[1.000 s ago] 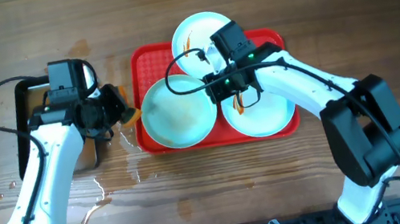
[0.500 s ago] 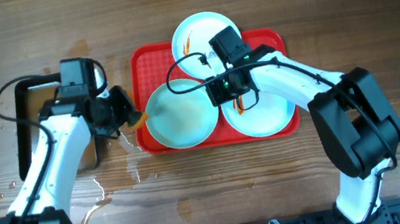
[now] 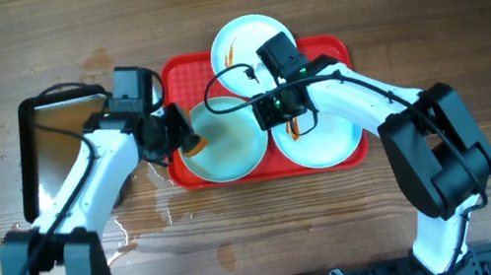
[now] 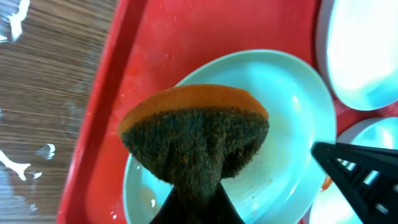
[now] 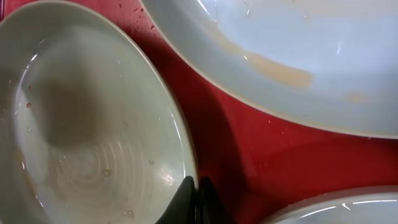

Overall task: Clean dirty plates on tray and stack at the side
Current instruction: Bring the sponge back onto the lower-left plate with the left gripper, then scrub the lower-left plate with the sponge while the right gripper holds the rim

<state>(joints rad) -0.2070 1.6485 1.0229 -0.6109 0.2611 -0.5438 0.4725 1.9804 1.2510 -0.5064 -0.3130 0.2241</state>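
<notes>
The red tray (image 3: pixel 180 76) holds the back plate (image 3: pixel 248 32), the right plate (image 3: pixel 331 143) and the near-left plate (image 3: pixel 228 150); over the last, the left gripper (image 4: pixel 194 204) pinches an orange sponge (image 4: pixel 196 134); the right gripper (image 5: pixel 195 198), fingers together, sits at its rim.

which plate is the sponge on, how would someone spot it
Start at the red tray, which holds three pale plates. It is the near-left plate, on the left arm's side and close to the robot. Only it has the orange-and-dark sponge over its rim, and it lacks the bright orange streaks of the other two.
</notes>
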